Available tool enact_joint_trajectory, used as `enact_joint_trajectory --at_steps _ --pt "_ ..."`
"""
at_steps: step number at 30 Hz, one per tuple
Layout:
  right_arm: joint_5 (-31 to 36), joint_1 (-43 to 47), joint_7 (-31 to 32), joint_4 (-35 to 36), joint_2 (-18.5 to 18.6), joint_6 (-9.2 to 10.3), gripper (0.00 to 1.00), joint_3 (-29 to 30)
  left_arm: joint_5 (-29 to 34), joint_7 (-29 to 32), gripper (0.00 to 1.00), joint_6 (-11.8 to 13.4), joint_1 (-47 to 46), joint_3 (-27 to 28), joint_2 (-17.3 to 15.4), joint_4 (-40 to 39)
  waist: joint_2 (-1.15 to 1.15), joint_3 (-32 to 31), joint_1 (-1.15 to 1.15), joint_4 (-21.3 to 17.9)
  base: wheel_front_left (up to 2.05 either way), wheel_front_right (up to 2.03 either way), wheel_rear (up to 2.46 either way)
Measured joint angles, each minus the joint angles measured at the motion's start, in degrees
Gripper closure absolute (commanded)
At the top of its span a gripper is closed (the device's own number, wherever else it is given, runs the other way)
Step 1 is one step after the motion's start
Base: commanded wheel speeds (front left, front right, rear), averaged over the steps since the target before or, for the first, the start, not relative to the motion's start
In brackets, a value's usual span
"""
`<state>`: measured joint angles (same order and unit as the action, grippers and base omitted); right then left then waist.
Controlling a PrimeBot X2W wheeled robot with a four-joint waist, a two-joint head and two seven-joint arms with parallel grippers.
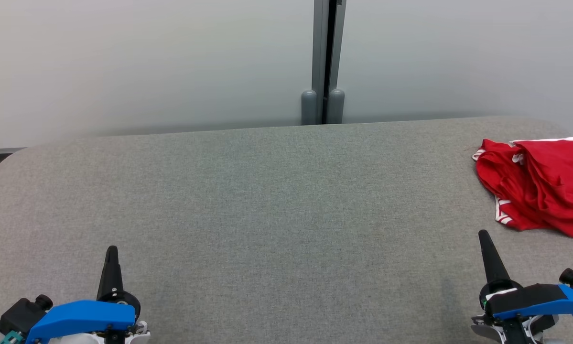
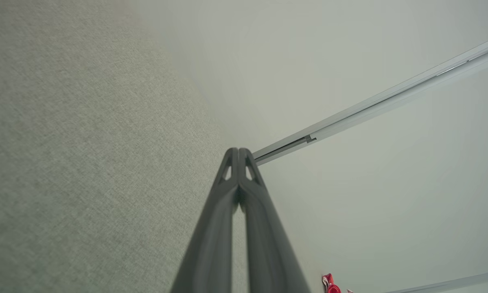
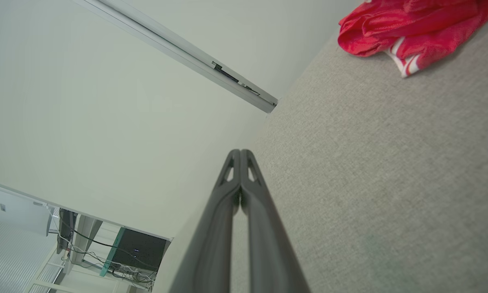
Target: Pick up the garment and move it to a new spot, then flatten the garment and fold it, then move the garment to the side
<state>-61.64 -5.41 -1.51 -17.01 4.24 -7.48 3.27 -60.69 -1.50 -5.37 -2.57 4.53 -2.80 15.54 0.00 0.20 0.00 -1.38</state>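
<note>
Garment (image 1: 539,186): a red top with white trim, lying crumpled in a heap, unfolded and full of creases.
Garment, place: on the far right of the counter (image 1: 267,191), close to its back edge; the head view's right border cuts it off.
Garment, long axis: the visible part spreads roughly as wide across the counter as it runs front to back. With the rest out of frame, I cannot tell its true long axis or which end is the neck.
Garment, edges: a white-striped trim piece (image 1: 503,215) sits at the near left corner, facing the counter's middle. Another bit of white trim shows at the far left corner, and a white band runs along the back edge.
Counter: covered in grey woven fabric, with a rounded far edge.
Left gripper (image 1: 112,251): low at the near left, above the counter, well apart from the garment. Its fingers are pressed together tip to tip, grasping nothing, and point away from the robot.
Right gripper (image 1: 483,235): low at the near right, its fingers also closed tight on nothing, tips leaning slightly left. The garment lies ahead and to its right, near but not touching.
Background: pale frosted wall panels joined by a grey upright post (image 1: 327,62).
</note>
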Motion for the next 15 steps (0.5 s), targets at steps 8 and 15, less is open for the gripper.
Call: enact_joint_trajectory --at_steps 8,15 --pt "-5.27 -0.07 1.48 0.58 -0.18 0.01 1.0 0.58 -5.45 1.43 1.0 -0.32 -0.46 0.24 -0.01 -0.24 0.0 0.0 0.0 0.19 0.0 0.0 0.0" --pt "-9.53 -0.12 2.48 1.01 -0.34 0.01 1.0 0.98 -9.83 2.54 1.0 -0.58 -1.08 0.45 -0.01 -0.47 0.0 -0.01 0.0 0.36 0.0 0.0 0.0"
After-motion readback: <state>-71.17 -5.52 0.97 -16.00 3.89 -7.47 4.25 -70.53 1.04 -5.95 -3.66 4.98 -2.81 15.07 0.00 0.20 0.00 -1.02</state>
